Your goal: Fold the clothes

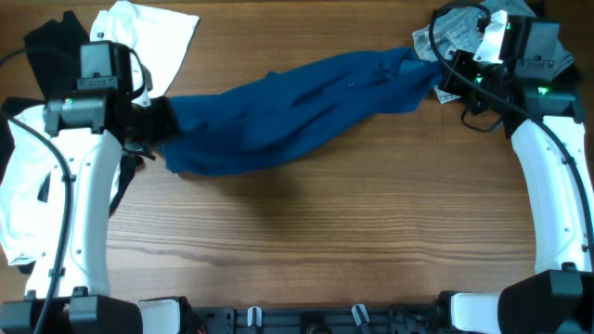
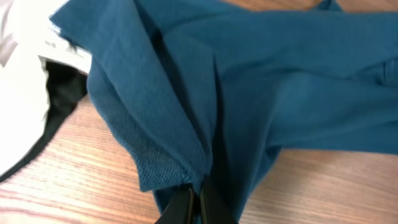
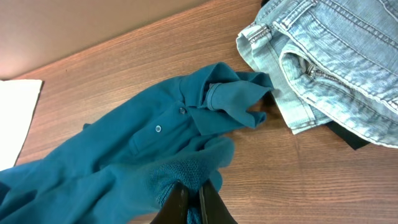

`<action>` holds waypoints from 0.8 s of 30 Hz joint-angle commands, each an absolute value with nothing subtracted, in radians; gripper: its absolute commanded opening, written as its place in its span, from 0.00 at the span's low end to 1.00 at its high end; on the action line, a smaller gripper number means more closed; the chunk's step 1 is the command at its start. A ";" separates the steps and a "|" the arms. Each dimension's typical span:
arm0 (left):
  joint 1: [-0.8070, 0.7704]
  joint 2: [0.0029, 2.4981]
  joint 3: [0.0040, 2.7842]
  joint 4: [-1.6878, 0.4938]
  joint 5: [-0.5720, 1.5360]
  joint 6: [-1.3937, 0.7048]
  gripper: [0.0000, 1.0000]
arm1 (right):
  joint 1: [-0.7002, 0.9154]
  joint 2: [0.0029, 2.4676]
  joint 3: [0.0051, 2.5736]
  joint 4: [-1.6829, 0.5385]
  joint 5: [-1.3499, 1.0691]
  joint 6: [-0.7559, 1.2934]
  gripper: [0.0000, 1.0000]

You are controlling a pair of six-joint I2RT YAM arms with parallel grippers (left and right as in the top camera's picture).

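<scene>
a deep blue garment [image 1: 297,111] is held stretched in a long, rumpled band above the far half of the wooden worktop [image 1: 325,241], running from the left arm up toward the far right corner, in the overhead view. the left pincer [image 1: 153,122] is clenched on the garment's left end, where the fabric bunches into a thick dark wad. its wrist camera shows the two black fingertips [image 2: 200,204] pressed together, with folds of blue cloth gathered between them and rising away in deep creases. the right pincer [image 1: 444,82] is clamped on the opposite end. from the right wrist view its fingers [image 3: 176,202] meet on a knitted cuff or hem of the same cloth. just beyond that grip the garment's collar [image 3: 231,93] hangs curled above the wood, with two small buttons [image 3: 158,129] showing along the placket below it. the middle of the garment hangs above the worktop, wrinkled and unfolded.

pale denim jeans [image 3: 336,56] lie heaped at the far right, the collar's tip hanging near their edge. a white t-shirt [image 1: 158,37] rests at the far left corner, its near edge beside the garment's left end, with black cloth [image 1: 46,46] next to it. more white fabric [image 1: 23,186] lies along the left edge under the left arm.
</scene>
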State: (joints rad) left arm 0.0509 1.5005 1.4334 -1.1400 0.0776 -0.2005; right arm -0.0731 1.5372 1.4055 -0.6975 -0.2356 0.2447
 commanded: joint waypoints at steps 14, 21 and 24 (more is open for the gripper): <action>0.057 1.845 1.391 -1.013 0.041 -0.218 1.00 | -0.076 1.646 1.407 -0.689 -0.249 0.235 0.04; 0.088 1.846 1.067 -0.564 0.039 -0.186 0.95 | -0.076 1.646 1.407 -0.693 -0.249 0.227 0.04; 0.088 1.846 1.053 -0.449 -0.017 -0.176 0.93 | -0.076 1.646 1.407 -0.693 -0.249 0.227 0.04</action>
